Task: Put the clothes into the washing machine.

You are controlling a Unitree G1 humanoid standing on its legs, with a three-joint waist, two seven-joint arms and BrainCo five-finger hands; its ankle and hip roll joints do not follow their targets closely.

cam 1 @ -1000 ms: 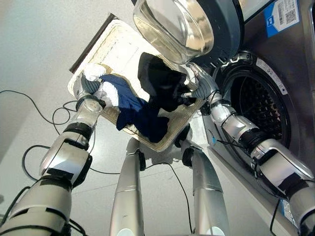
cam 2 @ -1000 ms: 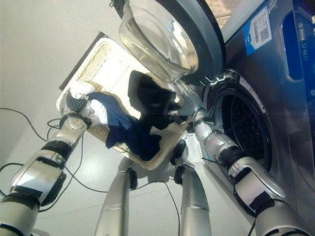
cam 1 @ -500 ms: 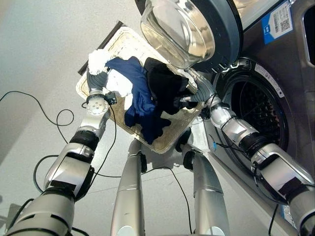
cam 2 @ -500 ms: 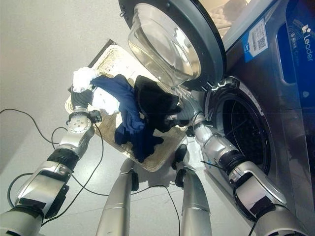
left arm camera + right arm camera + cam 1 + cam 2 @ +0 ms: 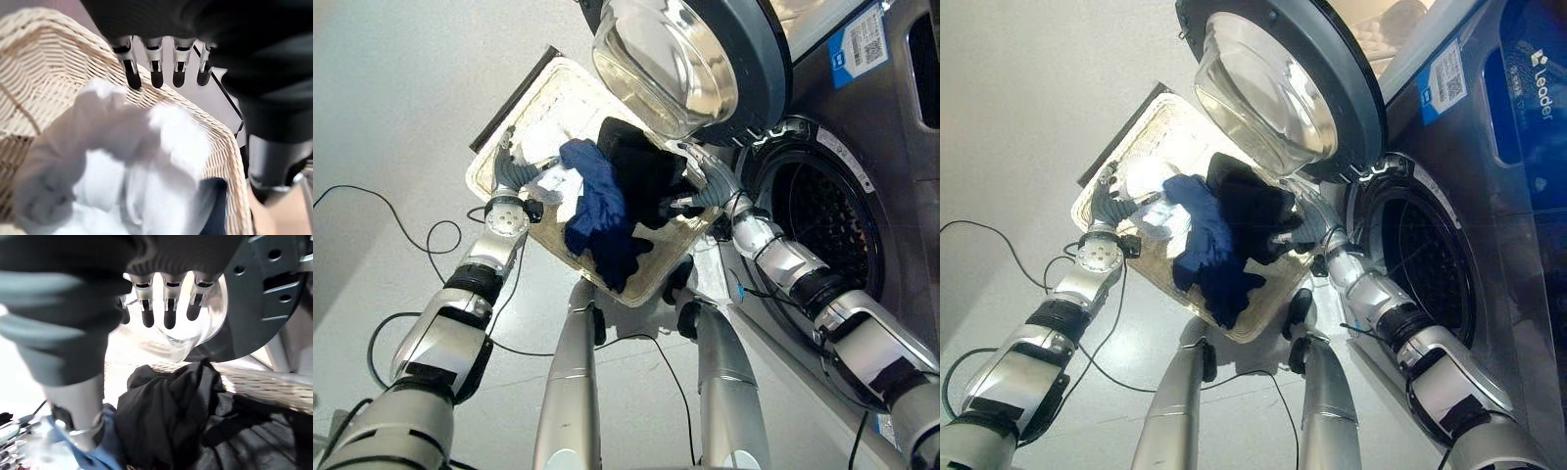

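Wicker basket (image 5: 646, 279) holds white (image 5: 122, 181), blue (image 5: 597, 201) and black (image 5: 171, 411) clothes beside the open washer (image 5: 827, 211). The white cloth has been released by the left hand (image 5: 161, 66), fingers now straight; right hand (image 5: 166, 303) is likewise unclenched. Nothing is loaded yet.

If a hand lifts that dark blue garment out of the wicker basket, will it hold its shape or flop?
Likely floppy: the dark blue garment lies crumpled, wholly inside the wicker basket. It will probably trail and could drag the black garment bunched against it. It looks like thin cloth, so probably light.
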